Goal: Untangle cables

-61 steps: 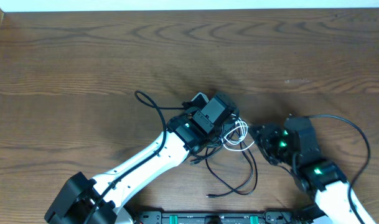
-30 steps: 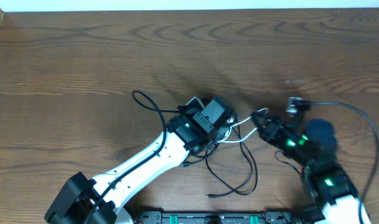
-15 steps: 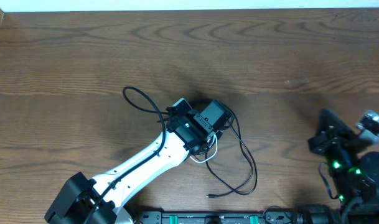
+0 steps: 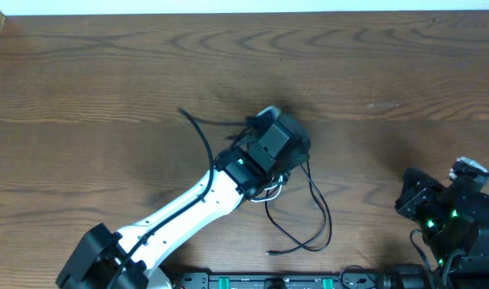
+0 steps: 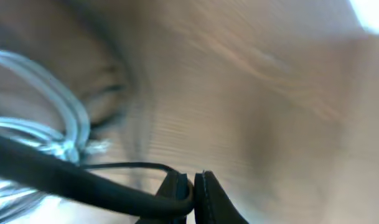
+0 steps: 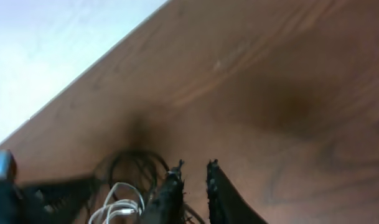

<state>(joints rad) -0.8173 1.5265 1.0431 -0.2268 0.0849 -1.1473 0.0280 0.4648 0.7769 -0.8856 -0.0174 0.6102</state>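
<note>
The cables lie in a tangle at mid-table. A thin black cord (image 4: pixel 201 136) arcs out to the left, and another black loop (image 4: pixel 323 218) trails toward the front. A bit of white cord (image 4: pixel 271 191) peeks out under my left arm. My left gripper (image 4: pixel 286 136) sits over the tangle. In the left wrist view this gripper (image 5: pixel 193 184) is shut on a black cord (image 5: pixel 83 186), with the white cord (image 5: pixel 65 121) coiled behind it. My right gripper (image 4: pixel 405 199) hangs far right, away from the tangle. Its jaws (image 6: pixel 194 169) stand slightly open with nothing between them; the white cord (image 6: pixel 117 208) shows beyond.
The wooden table (image 4: pixel 107 72) stretches wide to the back and left. A thick black wire (image 4: pixel 425 245) runs along my right arm near the front right edge. The left arm's white link (image 4: pixel 188 209) crosses the front left.
My right gripper let go of the white cord, pulled back to the far right and its jaws mostly closed. The left gripper shifted back and right with the black cord; the white cord slackened under it.
</note>
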